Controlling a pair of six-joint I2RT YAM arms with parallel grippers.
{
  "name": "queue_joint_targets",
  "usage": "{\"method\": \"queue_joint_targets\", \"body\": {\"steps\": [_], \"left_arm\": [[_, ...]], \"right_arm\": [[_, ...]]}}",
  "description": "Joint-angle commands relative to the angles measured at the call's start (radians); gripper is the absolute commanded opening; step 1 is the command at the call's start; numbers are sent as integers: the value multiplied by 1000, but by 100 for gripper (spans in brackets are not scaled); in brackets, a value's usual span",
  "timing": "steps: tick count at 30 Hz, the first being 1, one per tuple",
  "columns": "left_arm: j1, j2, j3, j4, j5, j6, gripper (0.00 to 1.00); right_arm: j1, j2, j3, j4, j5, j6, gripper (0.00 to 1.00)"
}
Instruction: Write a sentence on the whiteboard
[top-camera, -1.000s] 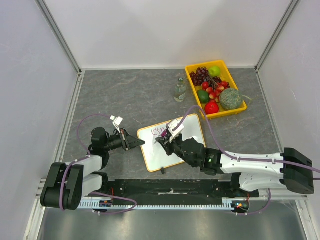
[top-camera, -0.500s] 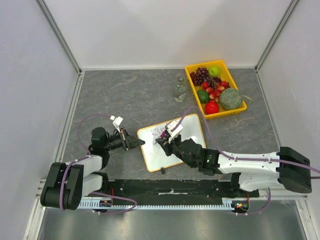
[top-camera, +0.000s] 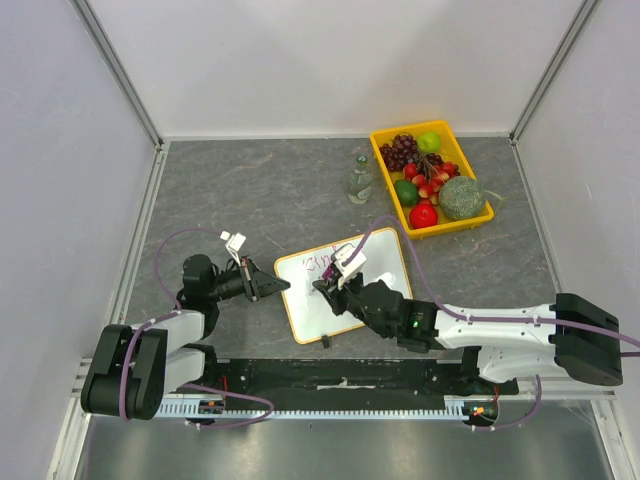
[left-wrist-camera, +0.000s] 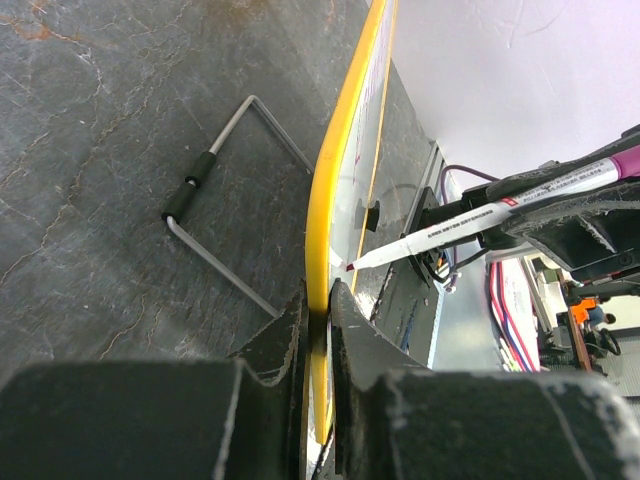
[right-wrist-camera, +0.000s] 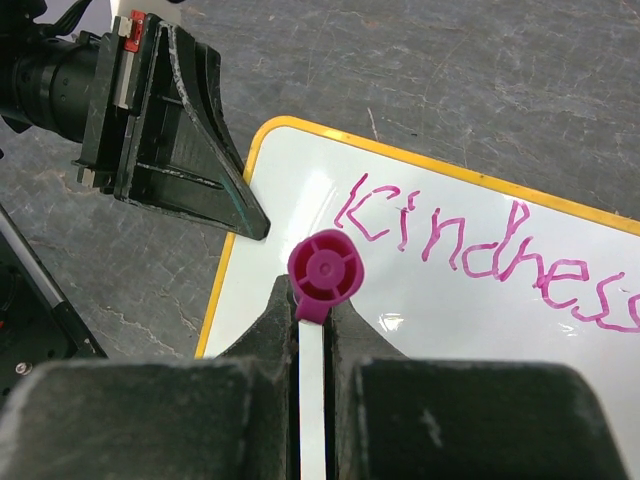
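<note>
Right gripper pinches the purple marker, tip by the whiteboard under the sentence reading "Kindness", probably for line two. Left gripper clamps the board's left rim, near-centre of the table, steadying it against pen pressure.

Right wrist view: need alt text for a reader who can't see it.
The right gripper holds a pink-capped marker over a yellow-rimmed whiteboard bearing pink handwriting, "Kindness". The left gripper pinches the board's left rim, on a grey table.
</note>
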Motion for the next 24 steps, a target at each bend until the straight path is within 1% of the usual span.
{"method": "queue_joint_targets", "body": {"steps": [1,13,24], "left_arm": [[-1,3,12,3,-8,8,2],[-3,0,11,2,-8,10,2],[-1,1,12,2,-8,11,2]], "right_arm": [[3,-12,-18,6,30,14,0],[3,-32,-52,-3,-8,38,0],[2,-139,-33,51,4,58,0]]}}
